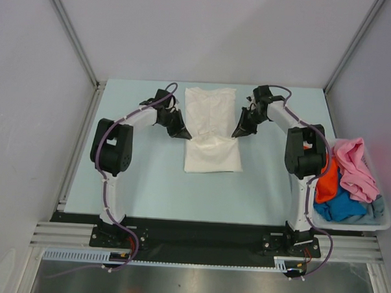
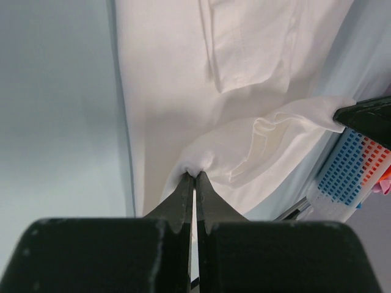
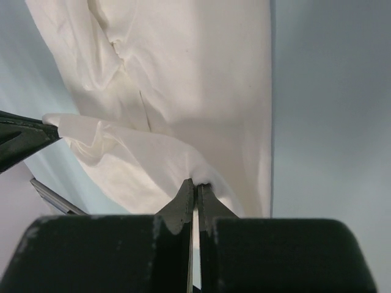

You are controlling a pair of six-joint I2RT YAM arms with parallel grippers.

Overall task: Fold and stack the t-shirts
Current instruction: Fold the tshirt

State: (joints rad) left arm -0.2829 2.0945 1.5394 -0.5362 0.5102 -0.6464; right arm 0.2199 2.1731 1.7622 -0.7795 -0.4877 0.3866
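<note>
A plastic bin (image 1: 381, 223) with a heap of coloured t-shirts (image 1: 349, 192) sits far right. The left gripper (image 2: 195, 176) and right gripper (image 3: 195, 183) are each clamped tight on a lifted fold of the white t-shirt (image 1: 213, 121).

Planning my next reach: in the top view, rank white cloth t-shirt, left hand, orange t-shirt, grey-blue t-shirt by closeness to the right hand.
1. White cloth t-shirt, pinched in the right hand.
2. Left hand, across the shirt.
3. Orange cloth t-shirt, left side of the pale plastic bin.
4. Grey-blue cloth t-shirt, bin's right edge.

Both arms reach forward, left tool (image 1: 182, 133) and right tool (image 1: 238, 133) pinched shut.
</note>
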